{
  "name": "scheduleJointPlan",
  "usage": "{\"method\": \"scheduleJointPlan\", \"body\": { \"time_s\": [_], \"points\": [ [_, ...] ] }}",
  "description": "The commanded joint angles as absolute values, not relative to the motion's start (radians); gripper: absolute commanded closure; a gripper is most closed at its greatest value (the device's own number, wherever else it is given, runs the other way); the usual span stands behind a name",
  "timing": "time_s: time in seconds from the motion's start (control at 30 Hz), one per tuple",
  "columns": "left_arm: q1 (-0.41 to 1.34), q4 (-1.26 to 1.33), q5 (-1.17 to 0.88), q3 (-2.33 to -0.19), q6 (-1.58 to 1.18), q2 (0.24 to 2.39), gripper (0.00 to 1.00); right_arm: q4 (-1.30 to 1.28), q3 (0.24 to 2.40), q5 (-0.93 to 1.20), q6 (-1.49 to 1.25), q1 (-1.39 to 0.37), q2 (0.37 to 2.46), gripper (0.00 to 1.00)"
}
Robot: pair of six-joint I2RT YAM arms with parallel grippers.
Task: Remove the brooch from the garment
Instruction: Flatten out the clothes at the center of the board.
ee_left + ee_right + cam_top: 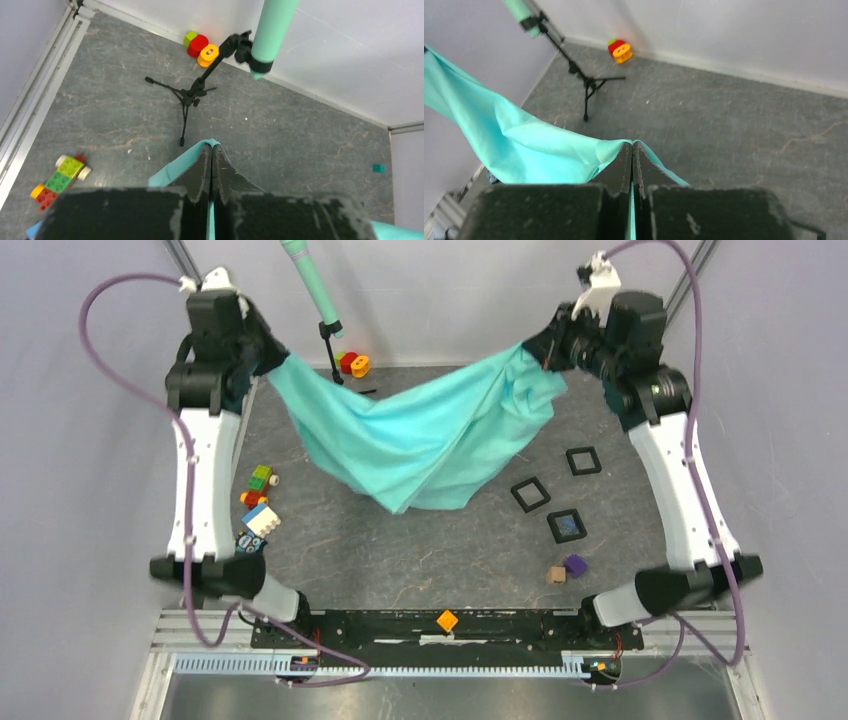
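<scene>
Ok so the left tool (211, 148) and right tool (632, 145) are each pinched tight on an edge of the garment (420, 440). It sags like a hammock over the tabletop (400, 555), just beside the tripod (187, 97).

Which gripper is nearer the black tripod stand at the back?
Left. The left gripper holds the garment just left of the tripod stand; the right gripper is far to its right.
</scene>
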State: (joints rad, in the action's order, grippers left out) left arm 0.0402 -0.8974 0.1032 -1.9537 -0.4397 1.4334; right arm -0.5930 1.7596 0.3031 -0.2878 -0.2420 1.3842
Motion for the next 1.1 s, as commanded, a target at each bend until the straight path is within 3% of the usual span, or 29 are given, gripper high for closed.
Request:
{"method": "scheduleJointPlan", "body": {
  "time_s": [0.0, 0.1, 0.2, 0.37, 0.53, 0.7, 0.87, 0.9, 0.93, 0.97, 1.03, 1.07],
  "points": [
    [0.023, -0.978, 0.048, -2.266, -0.408, 1.583, 0.98, -0.568, 2.015, 0.340, -0.322, -0.191, 1.507, 1.00],
    [0.002, -1.054, 0.015, -2.458, -0.422, 1.649, 0.98, -0.543, 2.106, 0.383, -0.329, -0.178, 1.531, 1.00],
    [-0.035, -1.029, 0.006, -2.384, -0.423, 1.589, 0.98, -0.504, 2.021, 0.395, -0.300, -0.178, 1.468, 1.00],
    [-0.043, -0.892, -0.033, -1.926, -0.415, 1.383, 0.98, -0.388, 1.552, 0.511, -0.300, -0.199, 1.251, 1.00],
    [-0.043, -0.749, -0.085, -1.465, -0.440, 1.192, 0.98, -0.351, 1.075, 0.459, -0.287, -0.394, 1.078, 1.00],
    [-0.044, -0.677, -0.115, -1.186, -0.456, 1.130, 0.98, -0.264, 0.706, 0.372, -0.351, -0.659, 1.067, 1.00],
    [-0.043, -0.629, -0.103, -1.057, -0.481, 1.112, 0.98, -0.141, 0.507, 0.323, -0.405, -0.850, 1.141, 1.00],
    [-0.043, -0.629, -0.095, -1.050, -0.479, 1.111, 0.98, -0.137, 0.502, 0.316, -0.406, -0.869, 1.155, 0.97],
    [-0.044, -0.631, -0.086, -1.044, -0.476, 1.110, 0.98, -0.141, 0.505, 0.308, -0.402, -0.884, 1.165, 0.87],
    [-0.044, -0.636, -0.070, -1.041, -0.474, 1.107, 0.98, -0.155, 0.515, 0.297, -0.394, -0.890, 1.168, 0.69],
    [-0.043, -0.640, -0.036, -1.029, -0.474, 1.098, 0.98, -0.191, 0.546, 0.239, -0.385, -0.891, 1.152, 0.44],
    [-0.043, -0.638, -0.027, -1.020, -0.470, 1.093, 0.98, -0.214, 0.567, 0.185, -0.379, -0.891, 1.137, 0.39]
  ]
}}
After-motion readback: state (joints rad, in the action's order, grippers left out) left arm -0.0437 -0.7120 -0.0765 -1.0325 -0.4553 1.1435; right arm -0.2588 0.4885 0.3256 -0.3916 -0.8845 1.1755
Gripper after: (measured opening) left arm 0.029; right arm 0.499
